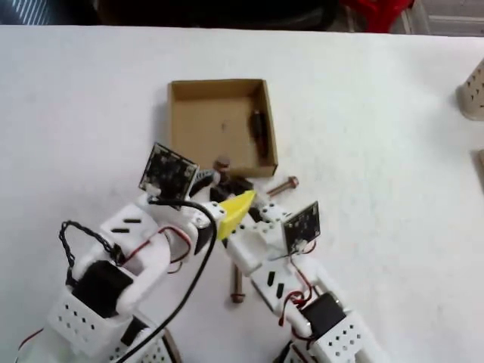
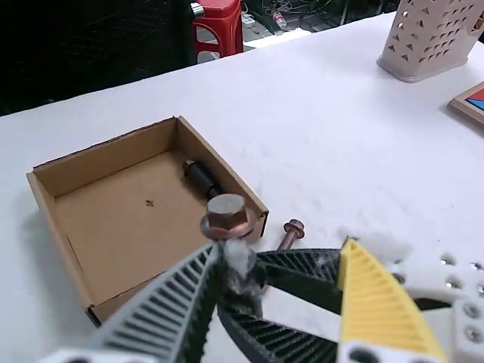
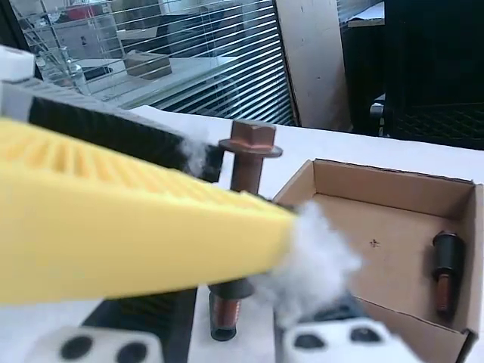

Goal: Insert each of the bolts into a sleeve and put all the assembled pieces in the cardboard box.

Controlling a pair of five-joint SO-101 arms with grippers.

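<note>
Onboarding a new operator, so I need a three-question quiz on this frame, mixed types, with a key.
1. How many assembled pieces lie in the box?
2. True or false: the raised bolt points head down.
3. The loose bolt nearest the box lies: A) inside it; B) on the table just outside its corner; C) on top of the raised bolt.

Key: 1) one; 2) false, its head is up; 3) B.
</note>
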